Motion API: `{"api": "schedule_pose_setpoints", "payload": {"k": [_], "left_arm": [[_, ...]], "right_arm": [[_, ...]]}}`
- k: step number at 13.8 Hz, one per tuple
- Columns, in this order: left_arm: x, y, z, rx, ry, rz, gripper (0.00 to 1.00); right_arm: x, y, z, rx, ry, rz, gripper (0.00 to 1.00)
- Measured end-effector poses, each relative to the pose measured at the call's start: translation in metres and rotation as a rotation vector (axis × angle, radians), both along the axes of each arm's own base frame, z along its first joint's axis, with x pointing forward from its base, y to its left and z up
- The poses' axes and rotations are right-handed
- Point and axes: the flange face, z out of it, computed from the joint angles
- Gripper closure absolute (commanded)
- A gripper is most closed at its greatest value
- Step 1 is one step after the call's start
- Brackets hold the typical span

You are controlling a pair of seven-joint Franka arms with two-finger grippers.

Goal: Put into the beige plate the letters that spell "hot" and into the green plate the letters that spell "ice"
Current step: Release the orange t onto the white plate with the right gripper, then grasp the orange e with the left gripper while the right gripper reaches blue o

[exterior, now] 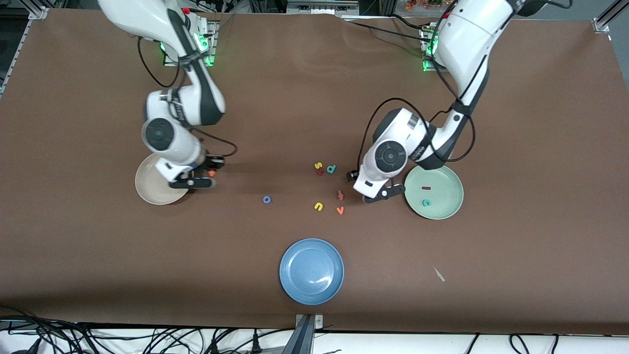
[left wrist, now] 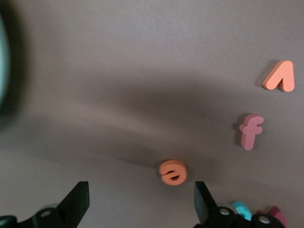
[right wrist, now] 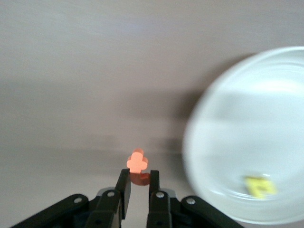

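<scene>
Right tool (right wrist: 138, 183) pinched the orange t (right wrist: 137, 164) beside the beige plate (exterior: 147, 189), yellow h (right wrist: 260, 185) inside it. Left tool (left wrist: 140, 202) stood wide around the orange e (left wrist: 173, 172) near the green plate (exterior: 449, 206).

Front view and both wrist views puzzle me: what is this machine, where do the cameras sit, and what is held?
Two robot arms work at a brown table. One camera looks down from across it; the others sit on each wrist. The right gripper, shut, holds an orange t beside the beige plate, where a yellow h lies. The left gripper, open, hangs over an orange e near the green plate. A blue o lies loose.
</scene>
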Motion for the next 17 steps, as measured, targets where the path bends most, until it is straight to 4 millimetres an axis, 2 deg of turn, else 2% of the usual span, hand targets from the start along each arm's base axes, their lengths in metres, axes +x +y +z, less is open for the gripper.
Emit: {"api": "schedule_pose_setpoints", "payload": {"k": [2,3,4,5,9,12,15,17], "left_arm": [[0.000,-0.001,-0.010,0.000,-0.003,0.022,0.57],[0.002,0.000,-0.011,-0.003,-0.011,0.031,0.59],[0.003,0.000,-0.011,-0.005,-0.016,0.037,0.58],[0.004,0.000,-0.012,-0.010,-0.024,0.044,0.58],[0.008,-0.003,-0.014,-0.030,-0.062,0.077,0.56],[0.007,-0.003,-0.019,-0.030,-0.061,0.086,0.56],[0.000,-0.013,-0.025,-0.025,-0.052,0.083,0.58],[-0.004,-0.018,-0.026,-0.023,-0.052,0.089,0.84]], "right_arm": [[-0.005,-0.052,0.006,0.008,0.022,0.036,0.95],[-0.006,-0.069,0.008,0.011,0.024,0.051,0.85],[-0.006,-0.079,0.009,0.013,0.025,0.063,0.47],[-0.005,-0.084,0.009,0.015,0.025,0.071,0.00],[-0.002,-0.080,0.012,0.017,0.017,0.076,0.00],[0.004,-0.066,0.020,0.037,0.008,0.032,0.00],[0.010,-0.020,0.026,0.090,-0.006,-0.022,0.00],[0.019,0.029,0.029,0.093,-0.022,-0.065,0.00]]}}
